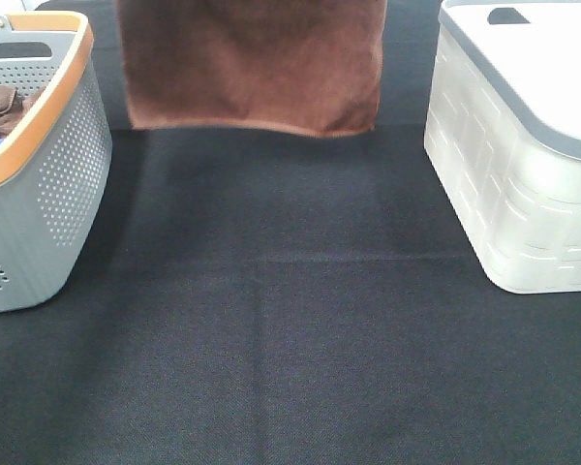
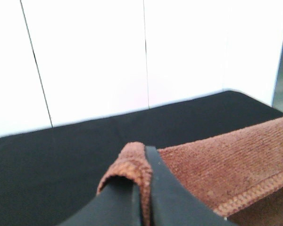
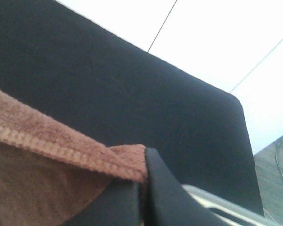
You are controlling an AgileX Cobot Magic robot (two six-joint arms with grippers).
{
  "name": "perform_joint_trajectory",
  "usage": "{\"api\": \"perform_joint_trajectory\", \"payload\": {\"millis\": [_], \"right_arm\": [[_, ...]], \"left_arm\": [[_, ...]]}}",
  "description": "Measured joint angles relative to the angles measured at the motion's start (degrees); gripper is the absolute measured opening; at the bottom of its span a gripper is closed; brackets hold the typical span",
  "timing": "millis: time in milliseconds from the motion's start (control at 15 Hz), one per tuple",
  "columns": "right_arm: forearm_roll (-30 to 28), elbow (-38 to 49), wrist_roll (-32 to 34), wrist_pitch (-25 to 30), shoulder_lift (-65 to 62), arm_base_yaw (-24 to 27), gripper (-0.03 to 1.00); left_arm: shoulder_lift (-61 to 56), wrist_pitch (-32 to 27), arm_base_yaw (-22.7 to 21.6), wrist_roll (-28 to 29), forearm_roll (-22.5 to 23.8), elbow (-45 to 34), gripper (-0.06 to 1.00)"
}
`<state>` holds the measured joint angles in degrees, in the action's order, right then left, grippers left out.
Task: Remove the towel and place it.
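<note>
I see the towel hanging flat above the far side of the black table, between the grey basket and the white basket | left gripper pinched tight on its upper edge | right gripper pinched tight on a hemmed corner

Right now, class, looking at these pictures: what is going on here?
The left gripper and right gripper are each shut on a top corner of the towel. It hangs spread between them over the black table, between the grey basket, which holds a bunched brown cloth, and the white bin. It is not yet put down.
</note>
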<state>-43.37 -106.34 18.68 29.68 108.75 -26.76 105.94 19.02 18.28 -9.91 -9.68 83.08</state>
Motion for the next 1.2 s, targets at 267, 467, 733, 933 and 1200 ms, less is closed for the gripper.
{"api": "perform_joint_trajectory", "payload": {"millis": [267,467,733,933,1200], "right_arm": [[6.9,-0.5,-1.1,4.6,4.1,1.1,0.00],[16.9,-0.5,-9.7,14.2,6.8,1.1,0.00],[28.5,-0.5,-17.1,25.6,7.3,1.1,0.00],[31.1,-0.5,-17.6,33.6,7.3,1.1,0.00],[36.8,-0.7,-17.8,39.4,7.3,1.1,0.00]], "left_arm": [[6.3,-0.1,0.0,0.0,0.2,0.0,0.00],[6.7,-17.6,0.0,0.0,0.2,0.0,0.00],[6.3,-40.8,0.2,0.0,0.0,0.0,0.00],[6.2,-51.3,1.4,0.0,-1.6,0.0,0.00],[6.2,-59.8,4.7,0.0,-1.3,0.0,0.00]]}}
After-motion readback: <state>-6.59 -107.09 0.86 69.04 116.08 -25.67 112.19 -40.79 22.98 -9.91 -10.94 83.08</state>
